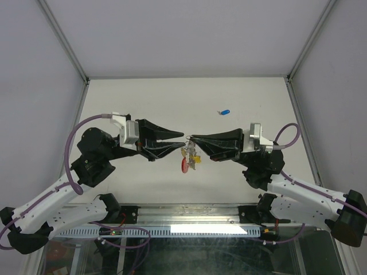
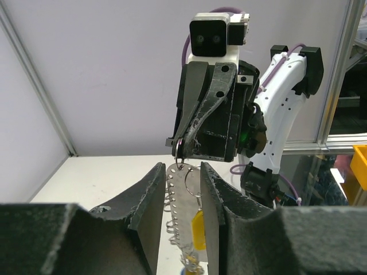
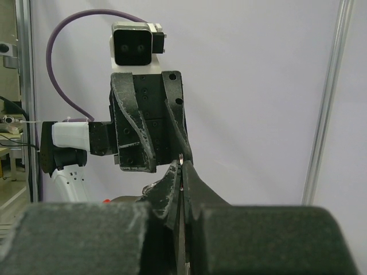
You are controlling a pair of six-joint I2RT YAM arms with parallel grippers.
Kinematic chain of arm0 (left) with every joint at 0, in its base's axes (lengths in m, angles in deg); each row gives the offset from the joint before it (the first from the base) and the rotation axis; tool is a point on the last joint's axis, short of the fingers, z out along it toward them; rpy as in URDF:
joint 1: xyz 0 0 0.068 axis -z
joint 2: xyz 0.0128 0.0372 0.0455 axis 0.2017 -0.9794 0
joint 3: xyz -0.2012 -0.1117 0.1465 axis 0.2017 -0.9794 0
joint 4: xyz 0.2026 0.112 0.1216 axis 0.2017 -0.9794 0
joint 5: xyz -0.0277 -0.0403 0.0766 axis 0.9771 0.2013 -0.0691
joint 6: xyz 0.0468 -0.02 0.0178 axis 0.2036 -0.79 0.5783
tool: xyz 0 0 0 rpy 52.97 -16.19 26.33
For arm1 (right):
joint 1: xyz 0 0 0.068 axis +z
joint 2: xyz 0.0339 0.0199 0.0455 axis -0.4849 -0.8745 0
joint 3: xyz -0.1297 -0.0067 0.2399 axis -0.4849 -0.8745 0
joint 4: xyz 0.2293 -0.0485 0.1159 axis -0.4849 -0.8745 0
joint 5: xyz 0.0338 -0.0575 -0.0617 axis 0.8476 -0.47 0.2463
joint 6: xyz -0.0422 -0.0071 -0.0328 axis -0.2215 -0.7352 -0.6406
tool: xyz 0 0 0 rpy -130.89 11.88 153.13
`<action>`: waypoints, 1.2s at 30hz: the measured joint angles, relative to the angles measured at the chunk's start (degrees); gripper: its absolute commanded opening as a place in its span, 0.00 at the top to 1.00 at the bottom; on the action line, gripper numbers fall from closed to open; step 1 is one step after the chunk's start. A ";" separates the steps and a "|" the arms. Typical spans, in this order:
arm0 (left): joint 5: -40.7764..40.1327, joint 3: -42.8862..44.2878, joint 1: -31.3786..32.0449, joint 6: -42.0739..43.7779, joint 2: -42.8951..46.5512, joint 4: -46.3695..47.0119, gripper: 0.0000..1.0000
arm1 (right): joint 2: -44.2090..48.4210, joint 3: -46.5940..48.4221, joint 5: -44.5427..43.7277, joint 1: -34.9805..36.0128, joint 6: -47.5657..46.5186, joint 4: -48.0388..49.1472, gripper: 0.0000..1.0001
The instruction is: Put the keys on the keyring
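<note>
My right gripper (image 1: 191, 137) is shut on a thin silvery ring (image 2: 180, 150) at the top of a hanging bunch. From that ring hangs a perforated metal strip (image 2: 184, 206). Beside the strip is a wider wire loop, the keyring (image 2: 195, 182), carrying a yellow key (image 2: 198, 229). In the top view a red key (image 1: 184, 166) hangs lowest in the bunch. My left gripper (image 2: 180, 167) faces the right one tip to tip. Its jaws stand partly apart, with the strip showing in the gap behind them. A blue key (image 1: 225, 112) lies alone on the table.
Both arms meet above the middle of the white table (image 1: 143, 103). Grey walls with metal corner posts (image 1: 63, 40) close it in at the back and sides. The arm bases and a metal rail (image 1: 189, 229) line the near edge.
</note>
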 measured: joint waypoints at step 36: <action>2.69 0.00 0.00 0.22 -3.06 0.83 1.00 | -0.57 0.13 2.01 0.11 0.76 0.46 1.00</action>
